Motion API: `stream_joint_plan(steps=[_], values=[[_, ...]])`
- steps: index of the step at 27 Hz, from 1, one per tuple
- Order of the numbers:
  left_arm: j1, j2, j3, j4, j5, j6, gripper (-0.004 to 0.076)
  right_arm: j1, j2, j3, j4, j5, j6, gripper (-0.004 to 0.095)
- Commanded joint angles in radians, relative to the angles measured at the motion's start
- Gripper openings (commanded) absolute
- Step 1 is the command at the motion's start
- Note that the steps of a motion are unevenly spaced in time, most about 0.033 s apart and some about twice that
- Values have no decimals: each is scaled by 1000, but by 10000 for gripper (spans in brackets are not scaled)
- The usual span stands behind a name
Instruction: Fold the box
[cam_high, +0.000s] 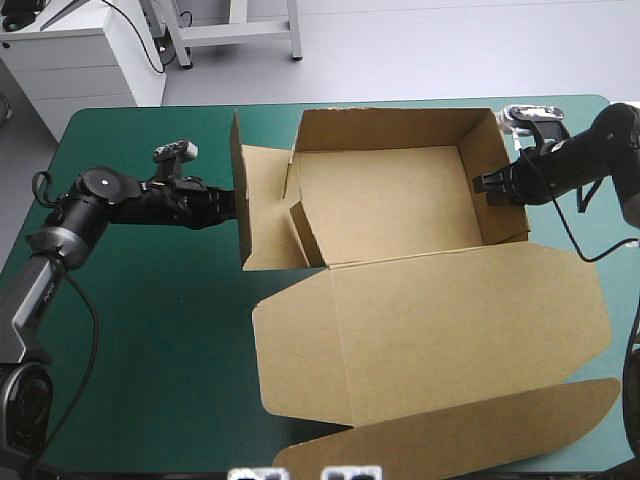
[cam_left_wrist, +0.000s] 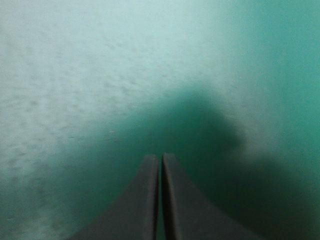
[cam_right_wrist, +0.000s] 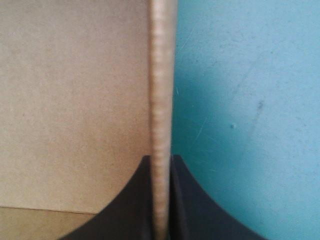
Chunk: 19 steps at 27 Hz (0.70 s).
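- Lid (cam_high: 430, 330) of the box (cam_high: 380, 190) lies nearest, flat on the table (cam_high: 150, 340) and well to the near side of both grippers. Its curved tuck flap (cam_high: 450, 440) reaches the near edge.
- Left gripper (cam_high: 228, 203) is clenched, with its fingers meeting in a point and nothing between them. Its tip sits at the outer face of the outward-leaning left wall (cam_high: 240, 190). Just past that wall, a loose inner flap (cam_high: 305, 235) slants inside the tray.
- Between the two grippers the box stands as an open tray, with the far wall and right side wall raised and the left one leaning outward.
- Right gripper (cam_high: 487, 186) is grasping the right wall (cam_high: 497, 215). Its wrist view shows the board's edge pinched between the fingers.
- The step in hand looks like squaring and tucking the left side. To do it well, the right gripper should act as a steady anchor. The left gripper should push low and evenly, so the tray does not slide and the loose flap folds rather than buckles.
- Beneath it all, the teal-green cover (cam_high: 120, 400) is smooth, with faint scratches beside the right gripper, so it probably offers little grip.
- Beyond the far edge are a white cabinet (cam_high: 70, 60) and pale floor.
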Motion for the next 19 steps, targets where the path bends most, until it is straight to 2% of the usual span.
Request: stream_joint_plan(steps=[1,7,10,16,18,19], values=[[-1,-37,-25,-244,91,125,8,-1,-47,-25,49,-47,23,-17],[-1,-37,-25,-541,187,218,8,52,-47,-25,-40,-86,73,-17],[-1,-37,-25,-641,231,247,8,90,-47,-25,-45,-111,96,-17],[-1,-37,-25,-663,340,268,22,175,-47,-25,-154,-194,195,-16],[-1,-37,-25,-663,360,270,124,191,-47,-25,-158,-211,212,-16],[-1,-37,-25,-663,368,272,236,198,-47,-25,-152,-220,214,-16]])
